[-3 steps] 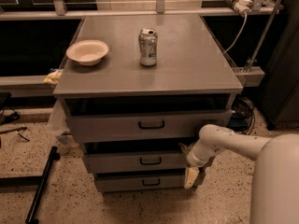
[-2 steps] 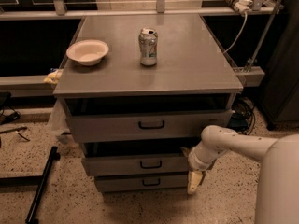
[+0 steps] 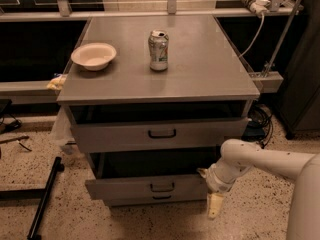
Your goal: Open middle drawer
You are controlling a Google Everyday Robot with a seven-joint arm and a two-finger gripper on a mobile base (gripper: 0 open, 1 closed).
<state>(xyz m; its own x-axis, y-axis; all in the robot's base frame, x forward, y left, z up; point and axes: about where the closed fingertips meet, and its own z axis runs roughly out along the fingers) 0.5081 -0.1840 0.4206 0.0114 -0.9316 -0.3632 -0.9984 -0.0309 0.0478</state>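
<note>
The middle drawer (image 3: pixel 145 188) is a flat grey front with a small black bar handle (image 3: pixel 162 187). It is the second of three in the grey cabinet and stands pulled out, with a dark gap above it. My gripper (image 3: pixel 209 190) is at the right end of this drawer front, at the tip of my white arm (image 3: pixel 260 159), which reaches in from the right. The top drawer (image 3: pixel 160 134) also stands partly out. Only a strip of the bottom drawer (image 3: pixel 161 199) shows below the middle one.
A white bowl (image 3: pixel 93 55) and a soda can (image 3: pixel 158 50) stand on the cabinet top (image 3: pixel 200 69). A black bar (image 3: pixel 45 196) lies on the speckled floor at the left. Cables (image 3: pixel 257 119) and a dark cabinet (image 3: pixel 302 84) are at the right.
The middle drawer has slid further out toward the camera, and my gripper and arm have moved outward with its right end.
</note>
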